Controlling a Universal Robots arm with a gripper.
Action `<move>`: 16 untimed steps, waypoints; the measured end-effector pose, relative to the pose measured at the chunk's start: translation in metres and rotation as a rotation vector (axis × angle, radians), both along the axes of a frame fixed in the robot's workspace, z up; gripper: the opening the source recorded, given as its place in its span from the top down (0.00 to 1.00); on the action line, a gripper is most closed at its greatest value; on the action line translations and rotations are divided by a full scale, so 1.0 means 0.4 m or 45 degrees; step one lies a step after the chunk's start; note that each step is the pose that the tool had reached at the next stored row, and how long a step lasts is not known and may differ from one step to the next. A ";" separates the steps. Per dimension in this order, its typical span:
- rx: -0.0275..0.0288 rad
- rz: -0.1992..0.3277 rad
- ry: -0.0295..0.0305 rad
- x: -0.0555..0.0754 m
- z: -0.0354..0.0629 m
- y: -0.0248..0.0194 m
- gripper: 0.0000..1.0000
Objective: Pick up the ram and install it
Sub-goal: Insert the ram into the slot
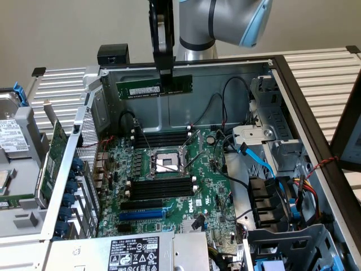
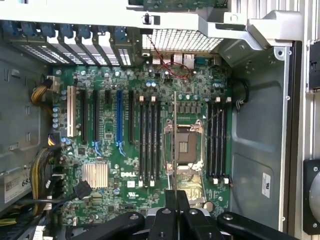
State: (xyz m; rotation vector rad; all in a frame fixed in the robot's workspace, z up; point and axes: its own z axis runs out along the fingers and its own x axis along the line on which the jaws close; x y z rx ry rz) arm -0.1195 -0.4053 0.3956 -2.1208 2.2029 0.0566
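End effector (image 1: 164,78) clenched on the ram (image 1: 141,89), holding it level and edge-down above the motherboard (image 1: 210,172) so its length parallels the black memory slots (image 1: 161,189).

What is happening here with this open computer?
The robot arm's gripper is shut on the ram, a narrow green stick, and holds it level in the air above the open computer case. The ram is not installed yet: the black memory slots on the motherboard below it stand empty.
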 end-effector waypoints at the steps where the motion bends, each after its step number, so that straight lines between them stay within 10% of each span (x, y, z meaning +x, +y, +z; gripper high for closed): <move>1: -0.0051 -0.004 -0.0001 0.000 -0.002 0.000 0.88; 5: -0.0150 -0.013 0.0001 0.000 -0.014 0.001 0.88; 16: -0.0151 -0.033 0.0010 0.000 -0.064 0.000 0.88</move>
